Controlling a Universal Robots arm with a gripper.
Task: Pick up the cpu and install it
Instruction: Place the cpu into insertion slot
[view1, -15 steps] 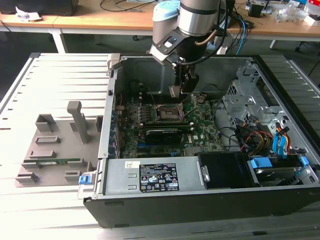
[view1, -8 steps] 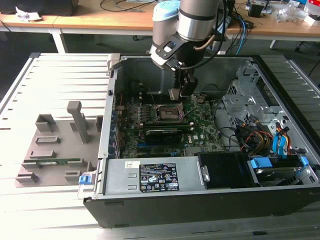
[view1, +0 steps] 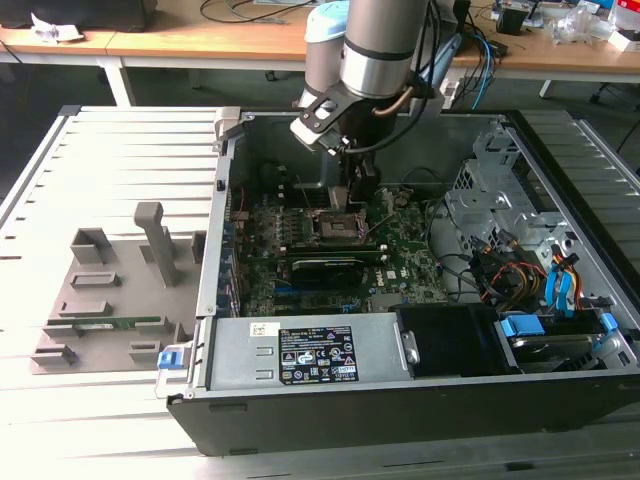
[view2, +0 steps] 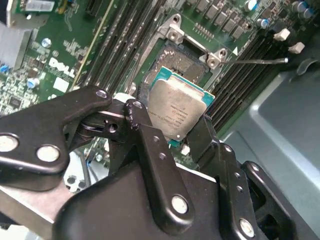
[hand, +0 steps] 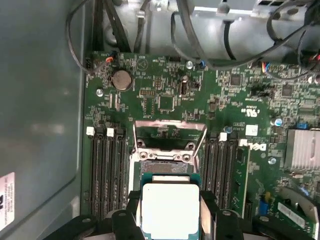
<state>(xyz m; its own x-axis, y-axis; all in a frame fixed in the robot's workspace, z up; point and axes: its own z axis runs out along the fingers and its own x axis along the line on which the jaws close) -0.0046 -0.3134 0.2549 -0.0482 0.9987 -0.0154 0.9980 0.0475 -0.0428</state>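
Where the arm reaches into the case: the gripper (view1: 360, 190) is seen in the upper middle of the exterior view, lowered over the motherboard (view1: 405, 272).
Gripper state: its black fingers (view2: 136, 111) are clenched on two opposite edges of the cpu (view2: 177, 107); the same grasp is shown in the first wrist view, gripper (hand: 170, 212) around cpu (hand: 170, 210).
Cpu place: it is held over the socket (hand: 162, 160), overlapping the socket's near part; whether it touches the socket cannot be told.
Cpu facing: it is held flat, silver top turned up to the cameras, green rim showing at the edges.
Cpu axis: it is square, so no long axis is shown; its edges are lined up with the memory slots (hand: 107, 170).
Socket: its metal load frame (hand: 170, 131) is seen raised at the far side, and a thin lever (view2: 260, 61) is stretched beside it.
Close neighbours: memory slots are set on both sides of the socket; a coin battery (hand: 121, 79) and a finned heat sink (hand: 302, 150) are placed farther off on the board.
Case surroundings: the computer case (view1: 400, 425) is laid open, with a labelled power supply (view1: 300, 355) at the lower middle and cables (view1: 500, 275) at the exterior view's right.
Outside the case: a grey fixture tray (view1: 150, 240) is set at the exterior view's left, a green memory stick (view1: 120, 323) lying on it.
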